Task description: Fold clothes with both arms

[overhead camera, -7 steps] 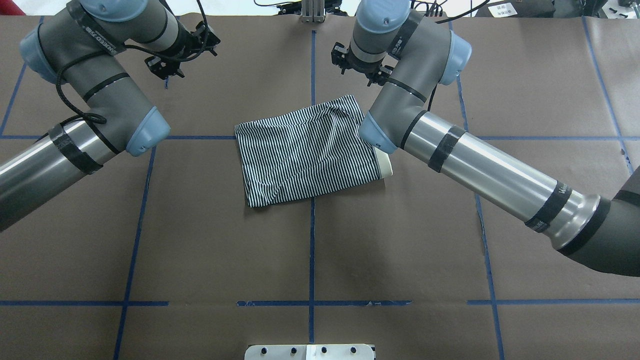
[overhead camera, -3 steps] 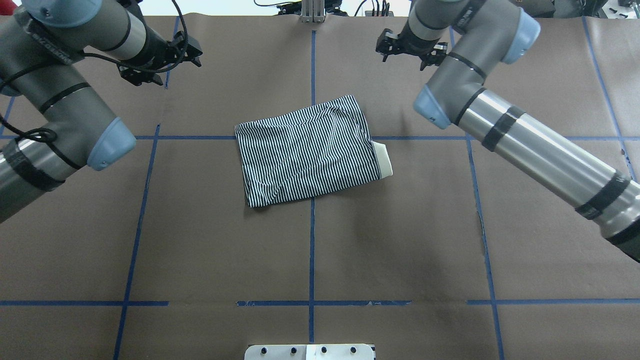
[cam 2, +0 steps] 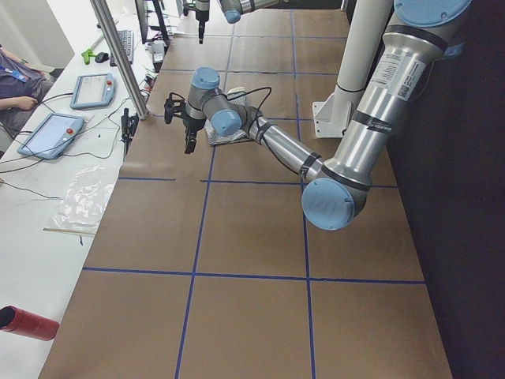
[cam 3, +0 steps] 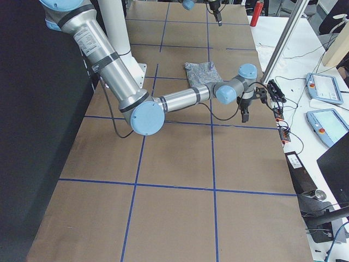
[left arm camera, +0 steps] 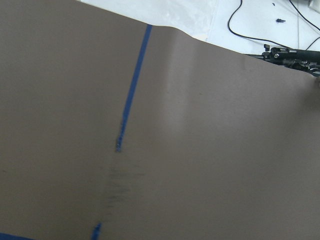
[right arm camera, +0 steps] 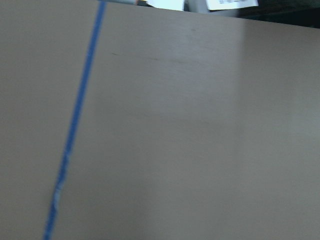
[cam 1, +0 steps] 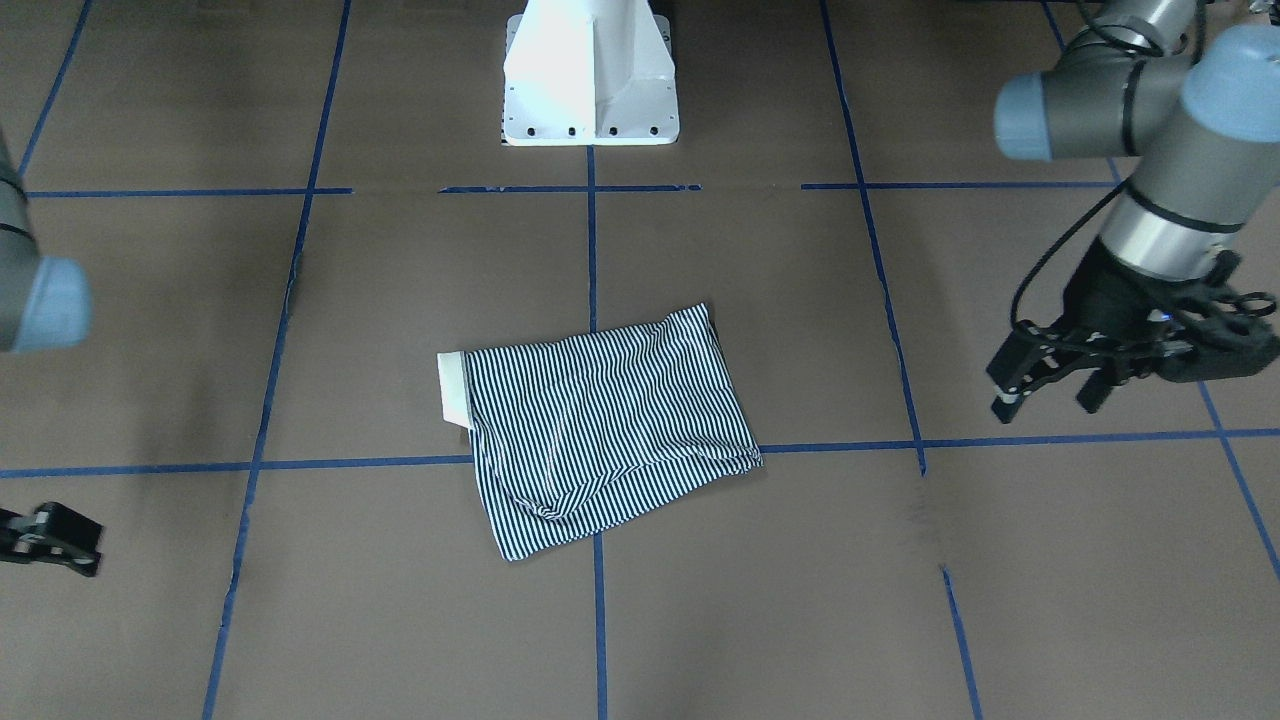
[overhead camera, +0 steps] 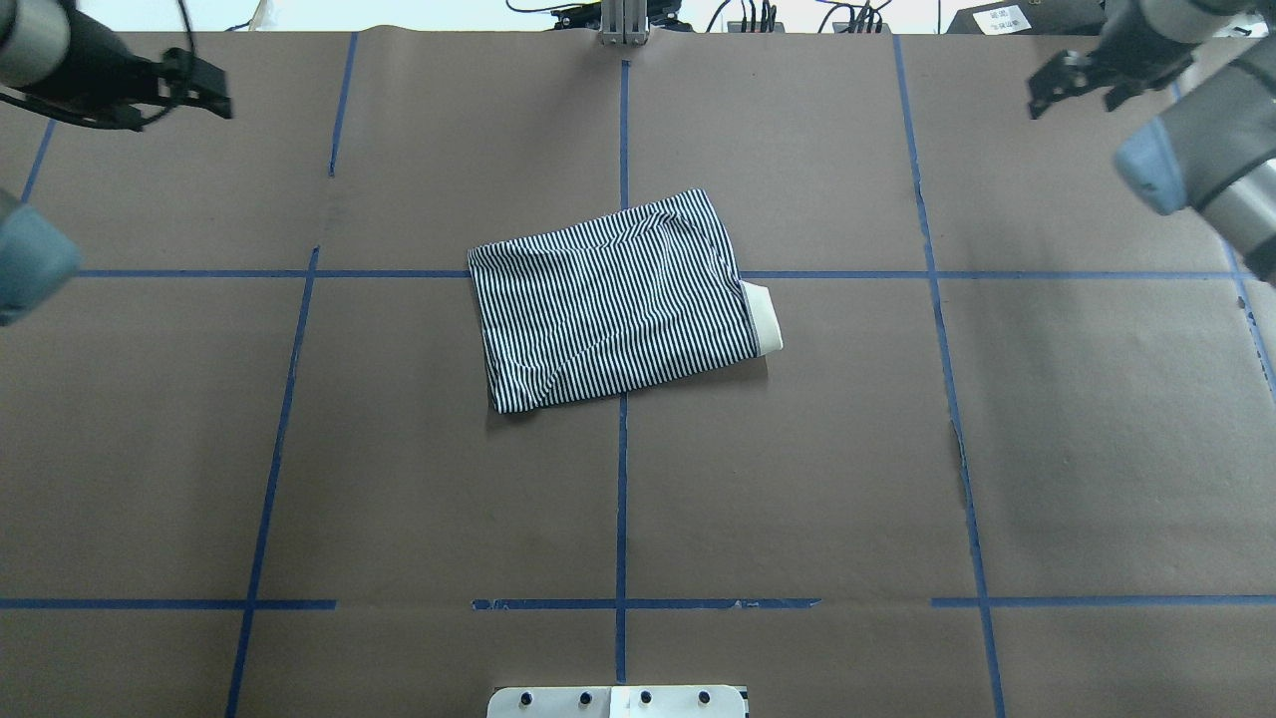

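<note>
The striped polo shirt (overhead camera: 610,299) lies folded into a compact rectangle at the table's middle, and it also shows in the front-facing view (cam 1: 600,430). Its cream collar (overhead camera: 765,319) sticks out on one side. My left gripper (overhead camera: 211,92) hangs open and empty over the far left corner, well away from the shirt, and it shows clearly in the front-facing view (cam 1: 1045,400). My right gripper (overhead camera: 1072,95) is open and empty over the far right corner, and only partly shows in the front-facing view (cam 1: 45,540). Both wrist views show mostly brown paper and blue tape.
The white pedestal base (cam 1: 590,80) stands at the robot's edge of the table. Blue tape lines (overhead camera: 620,499) grid the brown paper. Beyond the far edge is a white bench with tablets (cam 2: 51,134), cables and a metal post (cam 2: 118,63).
Both arms have swung outward from beside the shirt to the far corners. The shirt has not moved.
</note>
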`<move>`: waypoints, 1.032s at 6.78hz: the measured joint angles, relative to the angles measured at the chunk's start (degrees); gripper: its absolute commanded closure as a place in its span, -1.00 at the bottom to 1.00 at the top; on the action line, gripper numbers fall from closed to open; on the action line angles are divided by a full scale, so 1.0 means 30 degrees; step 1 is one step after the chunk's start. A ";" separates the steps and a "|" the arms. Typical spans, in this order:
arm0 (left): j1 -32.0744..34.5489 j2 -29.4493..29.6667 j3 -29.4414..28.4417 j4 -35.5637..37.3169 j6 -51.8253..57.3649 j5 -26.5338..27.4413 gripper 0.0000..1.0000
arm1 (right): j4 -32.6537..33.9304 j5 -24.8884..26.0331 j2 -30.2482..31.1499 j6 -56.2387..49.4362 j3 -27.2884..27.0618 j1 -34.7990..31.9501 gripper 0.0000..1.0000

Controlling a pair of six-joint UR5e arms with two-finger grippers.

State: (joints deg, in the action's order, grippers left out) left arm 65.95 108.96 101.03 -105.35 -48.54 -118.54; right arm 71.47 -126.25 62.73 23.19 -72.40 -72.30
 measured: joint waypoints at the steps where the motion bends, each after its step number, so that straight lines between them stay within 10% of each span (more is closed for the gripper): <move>1: 0.1861 -0.1478 0.0562 0.0850 0.4420 -0.0889 -1.00 | 0.0222 -0.0871 0.1608 -0.3323 -0.0234 -0.1650 -1.00; 4: 0.6218 -0.4449 0.1195 0.3885 1.6711 -0.1541 -1.00 | 0.4987 -0.2085 0.4757 -1.3092 -0.0695 -0.6295 -1.00; 7: 0.7534 -0.6987 0.0941 0.3196 1.9295 -0.2965 -1.00 | 0.7388 -0.2450 0.9028 -1.3804 -0.6384 -0.7835 -1.00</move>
State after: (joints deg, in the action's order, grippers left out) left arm 88.55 88.00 103.86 -95.76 9.34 -127.44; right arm 93.63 -133.60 89.81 -18.22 -91.55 -95.81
